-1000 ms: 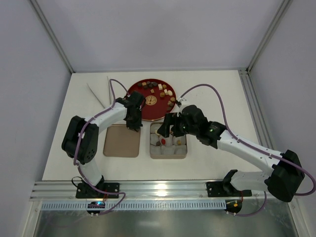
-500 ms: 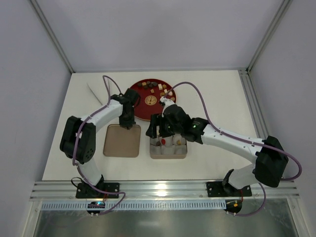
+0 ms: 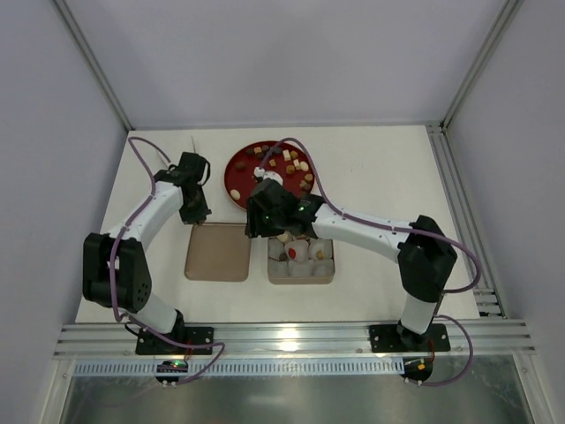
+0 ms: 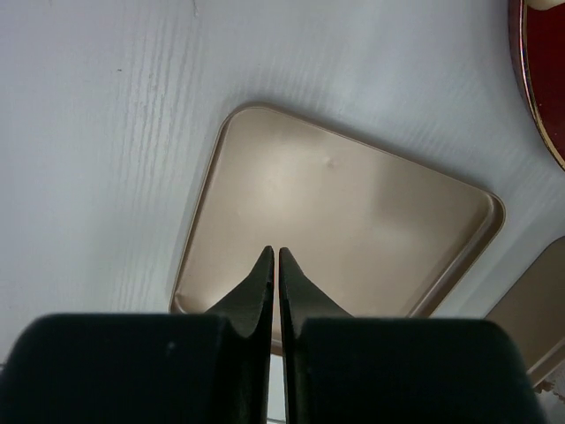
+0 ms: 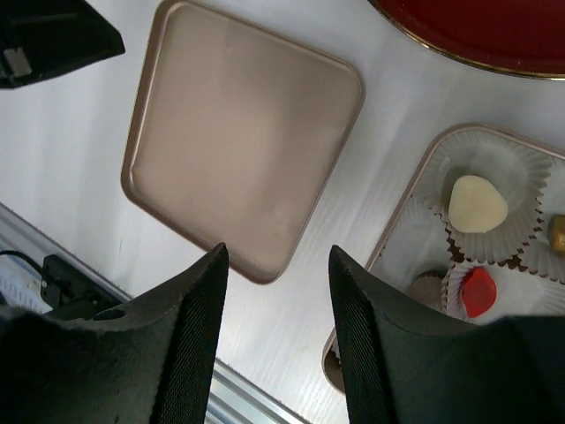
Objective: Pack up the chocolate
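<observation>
Chocolate pieces in brown, tan and cream lie on the red plate. More chocolates sit in white paper cups in the tan box; a cream piece and a red-wrapped one show in the right wrist view. My right gripper hangs open and empty over the bare strip between the box and the flat tan lid. My left gripper is shut with nothing in it, above the lid's far edge. From above, the left gripper is at the lid's far left corner.
The right arm's forearm crosses over the box's far edge and hides part of the plate. A white strip lies on the table behind the left arm. A metal rail runs along the near edge.
The right arm swung left from above the box to the gap beside the lid, and its jaws narrowed. The left arm moved left, off the plate's edge to the lid's far corner.
</observation>
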Available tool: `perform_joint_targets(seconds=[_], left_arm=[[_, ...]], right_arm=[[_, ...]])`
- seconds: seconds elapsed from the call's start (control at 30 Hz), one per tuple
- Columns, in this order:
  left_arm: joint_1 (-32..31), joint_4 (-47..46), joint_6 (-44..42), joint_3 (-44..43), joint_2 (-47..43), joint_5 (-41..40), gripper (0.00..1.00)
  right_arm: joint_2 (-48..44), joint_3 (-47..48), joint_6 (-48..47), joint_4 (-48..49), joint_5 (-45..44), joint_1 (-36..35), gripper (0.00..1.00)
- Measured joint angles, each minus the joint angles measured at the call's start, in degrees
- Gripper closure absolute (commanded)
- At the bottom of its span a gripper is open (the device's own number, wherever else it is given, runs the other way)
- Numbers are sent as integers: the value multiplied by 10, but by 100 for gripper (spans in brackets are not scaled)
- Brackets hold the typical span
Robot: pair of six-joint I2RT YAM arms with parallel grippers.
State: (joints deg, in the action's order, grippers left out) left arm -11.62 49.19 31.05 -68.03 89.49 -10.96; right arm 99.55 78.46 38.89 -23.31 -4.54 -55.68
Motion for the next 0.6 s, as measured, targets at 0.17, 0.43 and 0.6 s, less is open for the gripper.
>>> perform_joint_targets(seconds=[0.17,0.43,0.6], left_arm=[[3,0,-1,5,0,5,99],[20,-1,-3,23,-10,46,100],[19,-1,-3,26,-25,64,100]], right_arm=[[63,50,10,-31,-21,-4,51],[154,113,20,-81,-38,-5,60],[191,138,21,-96,-48,-5,63]])
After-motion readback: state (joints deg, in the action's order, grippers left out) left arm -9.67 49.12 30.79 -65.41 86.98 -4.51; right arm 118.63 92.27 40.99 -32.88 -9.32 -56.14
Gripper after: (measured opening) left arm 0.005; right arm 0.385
